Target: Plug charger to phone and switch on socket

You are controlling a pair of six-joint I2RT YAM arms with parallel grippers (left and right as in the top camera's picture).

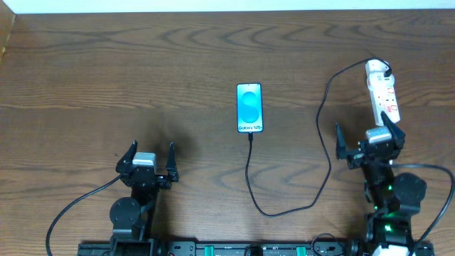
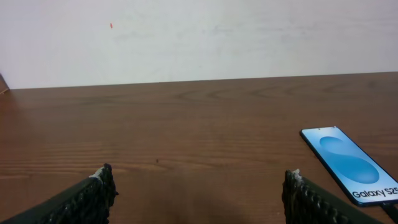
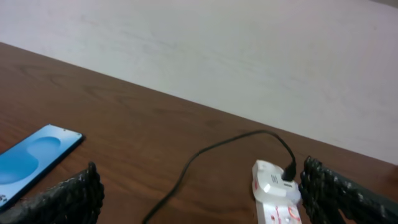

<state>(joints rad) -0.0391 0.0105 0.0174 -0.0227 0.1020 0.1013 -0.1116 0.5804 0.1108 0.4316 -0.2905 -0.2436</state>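
A blue-screened black phone (image 1: 249, 108) is joined by a thin black cable (image 1: 247, 167) to a white red-marked power strip (image 1: 382, 89). The left gripper (image 1: 152, 148) and right gripper (image 1: 368, 136) are spread apart, empty.

Left arm (image 1: 142, 183), right arm (image 1: 389, 186): jaws apart

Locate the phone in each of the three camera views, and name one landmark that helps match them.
Overhead: the phone lies just right of centre, its long side running up the picture.
Left wrist: the phone sits lower right, cut by the frame edge.
Right wrist: the phone fills the lower left corner, partly cut off.
Landmark: the charger, a black cable reaching the socket, shows overhead and right wrist.
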